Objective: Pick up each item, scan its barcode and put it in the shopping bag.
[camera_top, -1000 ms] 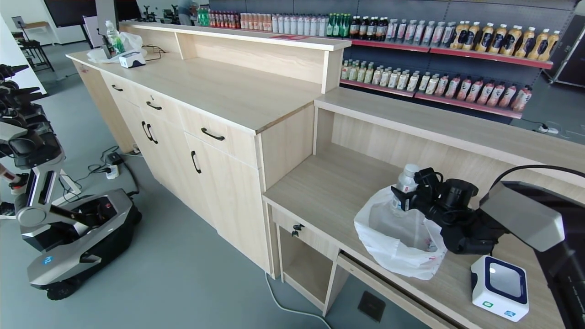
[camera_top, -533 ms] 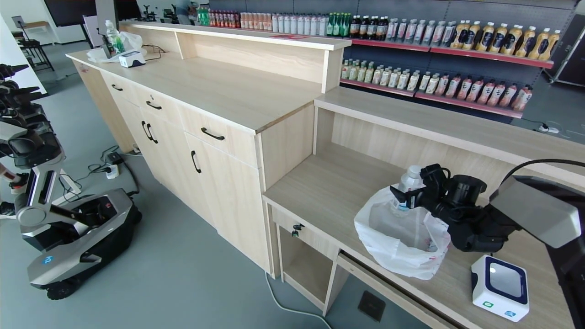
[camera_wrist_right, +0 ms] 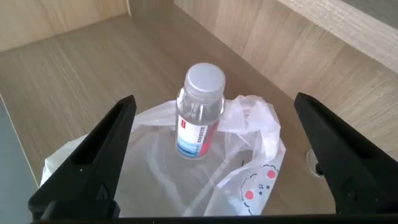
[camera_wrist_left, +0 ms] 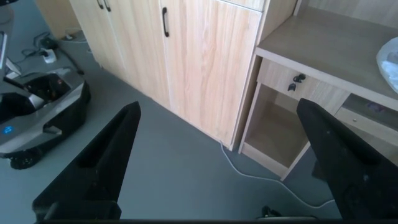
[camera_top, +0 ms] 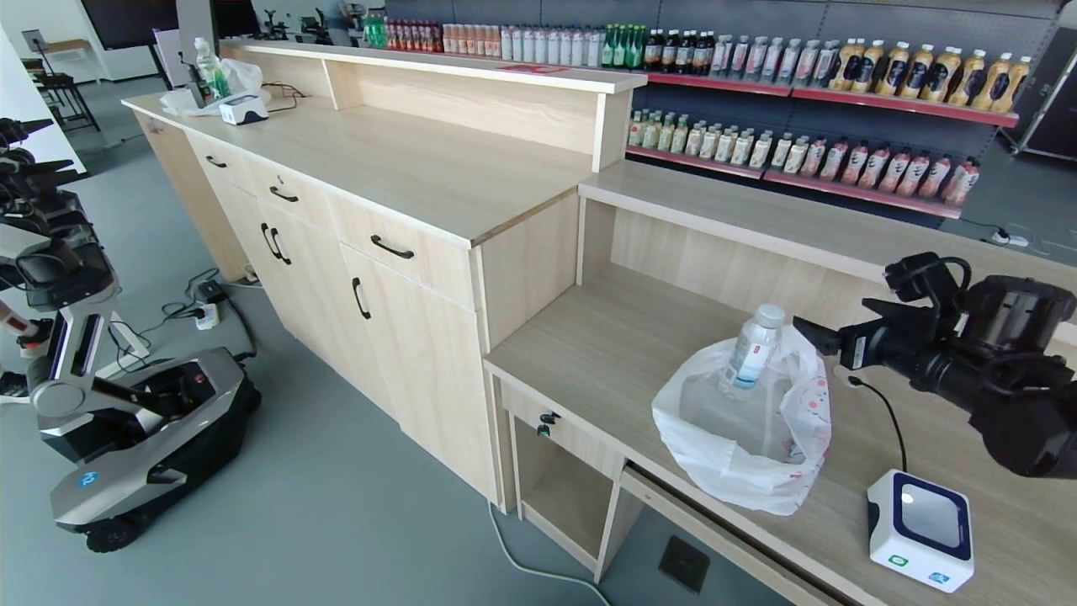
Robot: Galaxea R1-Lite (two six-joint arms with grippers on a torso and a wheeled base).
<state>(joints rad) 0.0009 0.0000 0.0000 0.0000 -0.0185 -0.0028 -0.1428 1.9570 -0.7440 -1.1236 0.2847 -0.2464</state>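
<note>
Over desk, right fingers splayed beside bag.

clear plastic water bottle with a pale grey cap and a white label marked in red and blue, which stood slightly tilted inside the shopping bag, its neck and cap rising above the bag's rim. the shopping bag, of thin translucent white plastic with small pink printed figures on one side, sat crumpled and open-mouthed on the lower wooden desk, near its front edge. the barcode scanner, a small white box with a dark-framed slanted window, stood on the same desk near the bag, not touching it.
</note>
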